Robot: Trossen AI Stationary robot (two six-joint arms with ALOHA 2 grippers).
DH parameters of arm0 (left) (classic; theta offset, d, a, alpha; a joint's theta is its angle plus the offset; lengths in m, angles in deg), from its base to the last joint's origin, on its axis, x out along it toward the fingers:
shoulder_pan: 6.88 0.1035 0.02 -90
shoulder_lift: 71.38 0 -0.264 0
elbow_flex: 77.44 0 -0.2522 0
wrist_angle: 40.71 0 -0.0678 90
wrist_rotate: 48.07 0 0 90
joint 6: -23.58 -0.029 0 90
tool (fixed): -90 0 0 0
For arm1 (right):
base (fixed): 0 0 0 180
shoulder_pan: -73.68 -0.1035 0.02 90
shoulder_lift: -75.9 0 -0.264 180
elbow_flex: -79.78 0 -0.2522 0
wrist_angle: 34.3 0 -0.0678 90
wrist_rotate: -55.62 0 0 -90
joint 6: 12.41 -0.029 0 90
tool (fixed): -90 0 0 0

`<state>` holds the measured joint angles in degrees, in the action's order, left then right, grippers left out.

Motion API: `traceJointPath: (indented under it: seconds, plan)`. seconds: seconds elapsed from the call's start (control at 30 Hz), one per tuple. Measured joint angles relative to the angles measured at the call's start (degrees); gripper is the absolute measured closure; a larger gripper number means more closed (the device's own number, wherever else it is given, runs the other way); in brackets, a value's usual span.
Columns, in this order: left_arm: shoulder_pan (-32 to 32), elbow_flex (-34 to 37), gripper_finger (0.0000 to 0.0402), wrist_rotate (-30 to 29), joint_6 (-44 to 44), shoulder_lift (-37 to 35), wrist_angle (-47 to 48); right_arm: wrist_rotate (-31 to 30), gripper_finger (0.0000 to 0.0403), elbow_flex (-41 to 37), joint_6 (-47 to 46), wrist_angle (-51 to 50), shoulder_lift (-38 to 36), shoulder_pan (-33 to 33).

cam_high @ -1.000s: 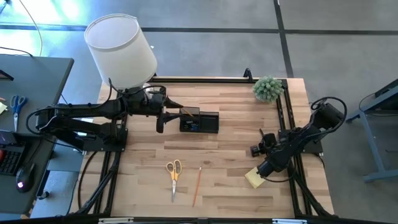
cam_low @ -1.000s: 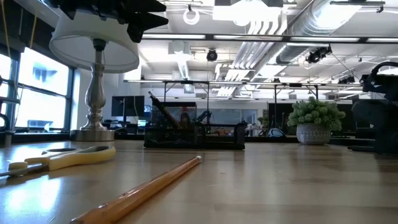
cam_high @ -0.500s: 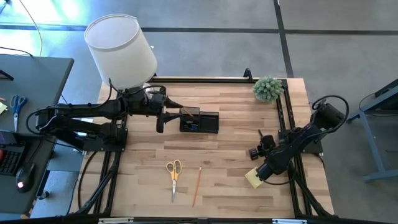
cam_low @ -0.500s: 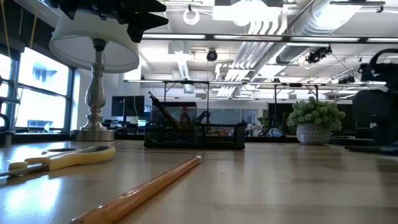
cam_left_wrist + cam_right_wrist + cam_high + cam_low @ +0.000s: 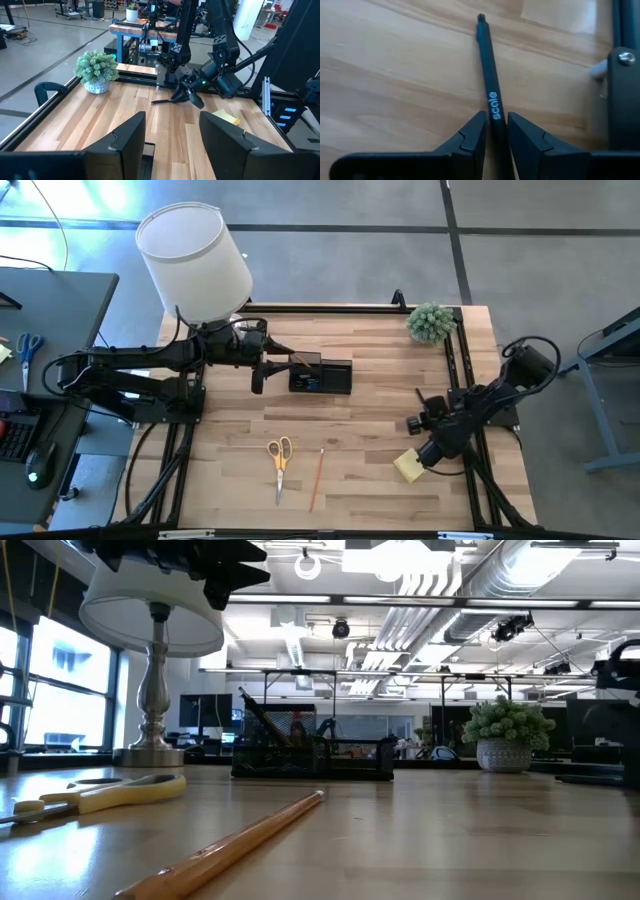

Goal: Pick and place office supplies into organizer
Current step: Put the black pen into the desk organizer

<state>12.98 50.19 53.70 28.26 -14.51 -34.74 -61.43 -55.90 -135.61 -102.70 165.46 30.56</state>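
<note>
The left claw (image 5: 258,376) is hanging open just beside the black mesh organizer (image 5: 321,374), which is holding upright items. The right claw (image 5: 421,421) is part open around the dark pen (image 5: 490,95), now slightly farther from the yellow sticky-note pad (image 5: 406,466) on the wooden counter (image 5: 370,420).

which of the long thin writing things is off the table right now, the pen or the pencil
Neither: the pen lies on the table's right side, between the right gripper's open fingers. The pencil lies flat near the front edge, beside the yellow scissors.

Overhead looks down; low view level (both share organizer (image 5: 321,375)).
</note>
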Motion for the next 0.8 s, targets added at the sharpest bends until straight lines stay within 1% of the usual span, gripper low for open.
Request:
traceJointPath:
  seconds: [0.1,0.2,0.33,0.6,0.67,0.73,0.8]
  plan:
    - [0.0,0.0,0.0224,0.0,-0.09,0.0,0.0,-2.16,0.0325,-1.07,-1.09,1.62,-0.01,-1.21]
    - [0.0,0.0,0.0224,0.0,-0.13,0.0,0.0,-2.49,0.0325,-0.39,-1.3,1.02,0.2,-1.89]
    - [-0.02,0.0,0.0224,-0.44,-0.13,0.0,0.01,-4.21,0.033,-0.04,-0.05,2.63,0.2,-1.96]
    - [0.0,0.0,0.0224,-0.44,-0.13,0.0,0.02,-4.69,0.0385,0.07,3.57,3.48,0.13,-1.52]
    - [0.0,0.0,0.0224,-0.44,-0.13,0.0,0.02,-5.02,0.0391,0.07,3.81,3.54,0.13,-1.52]
    - [0.0,0.0,0.0224,-0.44,-0.13,0.0,0.02,-6.69,0.0391,0.12,4.48,4.44,0.16,-1.95]
    - [0.0,0.0,0.0224,-0.44,-0.13,0.0,0.02,-10.04,0.0386,0.94,4.79,5.49,0.24,-2.73]
